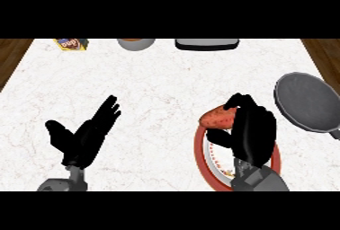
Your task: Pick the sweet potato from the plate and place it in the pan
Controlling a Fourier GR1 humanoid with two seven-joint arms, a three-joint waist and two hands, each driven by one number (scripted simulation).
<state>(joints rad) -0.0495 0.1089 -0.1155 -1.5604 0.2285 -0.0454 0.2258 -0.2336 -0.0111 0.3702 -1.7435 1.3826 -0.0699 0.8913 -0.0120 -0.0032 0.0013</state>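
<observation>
Right black hand (252, 132) at the lower right of the frame curls its fingers over the orange, oval sweet potato (218, 117), holding it above the upper edge of the round red-rimmed white plate (201, 155). At the right edge lies the round grey metal pan (305, 108), smooth and dull, apart from the hand. Left black hand (83, 134) rests open at the lower left, fingers straight, on the white marble-patterned counter (159, 81). A small yellow packet (71, 44) and a grey bowl (136, 43) sit along the top.
</observation>
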